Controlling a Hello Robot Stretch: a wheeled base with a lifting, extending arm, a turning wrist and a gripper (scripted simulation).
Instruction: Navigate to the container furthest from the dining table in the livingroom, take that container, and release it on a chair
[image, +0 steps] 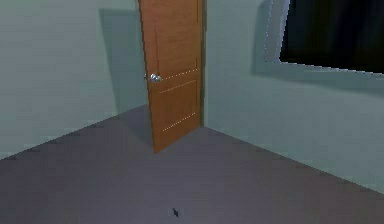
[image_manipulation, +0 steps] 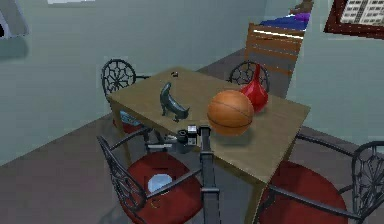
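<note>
Gripper (image_manipulation: 178, 138) at the brown wooden table's (image_manipulation: 275, 135) near edge, by a red-cushioned black metal chair (image_manipulation: 180, 205) bearing a small white bowl (image_manipulation: 158, 183); whether it holds anything cannot be told.

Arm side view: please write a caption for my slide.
Gripper near a wooden table with basketball, red vase and dark figurine, chairs around.

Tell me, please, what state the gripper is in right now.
Gripper: cannot be told. Its far end lies against the edge of the wooden table, so I cannot tell whether it holds anything.
</note>
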